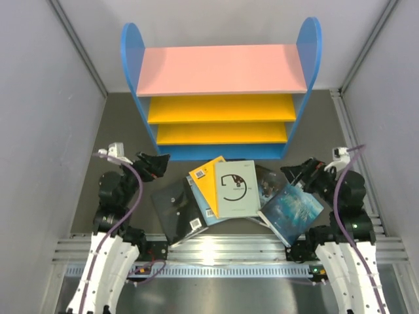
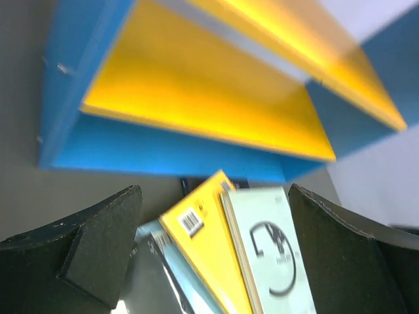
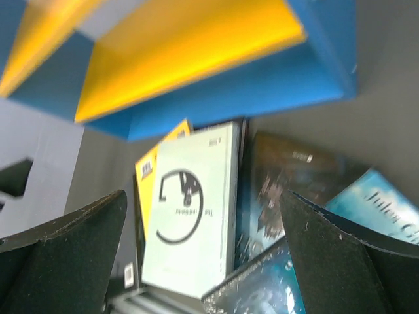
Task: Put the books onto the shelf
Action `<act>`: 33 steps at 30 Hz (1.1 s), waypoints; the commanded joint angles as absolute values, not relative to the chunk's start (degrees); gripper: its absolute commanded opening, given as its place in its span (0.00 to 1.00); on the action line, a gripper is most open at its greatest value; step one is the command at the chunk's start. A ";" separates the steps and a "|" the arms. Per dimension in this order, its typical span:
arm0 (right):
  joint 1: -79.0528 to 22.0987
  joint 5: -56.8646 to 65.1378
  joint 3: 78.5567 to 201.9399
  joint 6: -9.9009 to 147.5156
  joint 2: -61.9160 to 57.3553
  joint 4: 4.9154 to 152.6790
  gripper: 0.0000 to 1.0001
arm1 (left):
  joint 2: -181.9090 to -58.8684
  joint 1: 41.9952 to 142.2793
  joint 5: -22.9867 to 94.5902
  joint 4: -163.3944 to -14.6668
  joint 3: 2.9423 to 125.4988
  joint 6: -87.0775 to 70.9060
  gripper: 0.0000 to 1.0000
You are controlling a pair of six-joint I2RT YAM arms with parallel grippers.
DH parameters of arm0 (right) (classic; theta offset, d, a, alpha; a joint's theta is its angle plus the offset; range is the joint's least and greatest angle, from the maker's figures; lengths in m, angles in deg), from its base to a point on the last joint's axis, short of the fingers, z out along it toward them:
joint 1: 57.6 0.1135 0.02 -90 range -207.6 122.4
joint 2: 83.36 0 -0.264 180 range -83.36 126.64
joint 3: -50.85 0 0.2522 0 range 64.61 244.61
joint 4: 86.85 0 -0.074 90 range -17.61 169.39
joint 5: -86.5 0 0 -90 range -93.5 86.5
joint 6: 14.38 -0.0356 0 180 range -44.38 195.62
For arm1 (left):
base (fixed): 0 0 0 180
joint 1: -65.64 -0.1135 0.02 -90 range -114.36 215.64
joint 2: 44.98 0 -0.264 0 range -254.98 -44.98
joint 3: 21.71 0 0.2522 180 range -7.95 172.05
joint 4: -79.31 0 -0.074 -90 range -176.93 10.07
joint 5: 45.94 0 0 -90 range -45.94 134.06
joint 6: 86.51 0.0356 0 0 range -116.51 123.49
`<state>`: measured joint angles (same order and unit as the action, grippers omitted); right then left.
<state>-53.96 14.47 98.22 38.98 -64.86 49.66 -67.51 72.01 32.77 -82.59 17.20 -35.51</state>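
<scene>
Top external view shows the books point(image 1: 236, 193) lying flat in a loose, overlapping heap on the grey table point(image 1: 121, 124), just in front of the shelf point(image 1: 222, 69). The pale grey-green book point(image 1: 237, 188) is on top in the middle. The yellow book point(image 1: 207, 182) is partly under its left edge, the black book point(image 1: 174, 208) is further left, and the teal book point(image 1: 292, 212) is at the right. The shelf stands upright behind them. The left gripper point(image 1: 161, 166) and the right gripper point(image 1: 292, 176) hover one at each side of the heap, both with jaws wide apart and gripping nothing.
</scene>
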 commanded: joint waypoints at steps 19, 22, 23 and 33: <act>-35.98 17.95 81.75 32.73 -40.83 83.70 1.00 | -98.58 110.81 49.16 -81.90 21.06 -37.29 0.99; -35.90 16.28 82.54 34.13 -38.10 83.96 1.00 | -102.53 112.48 49.34 -85.50 19.48 -38.51 0.99; -35.98 16.01 82.72 34.49 -36.88 84.05 1.00 | -103.51 112.92 49.34 -86.39 19.30 -38.78 0.99; -35.10 17.15 78.86 32.82 -28.09 93.44 1.00 | -110.99 116.17 48.54 -94.13 20.09 -40.45 0.92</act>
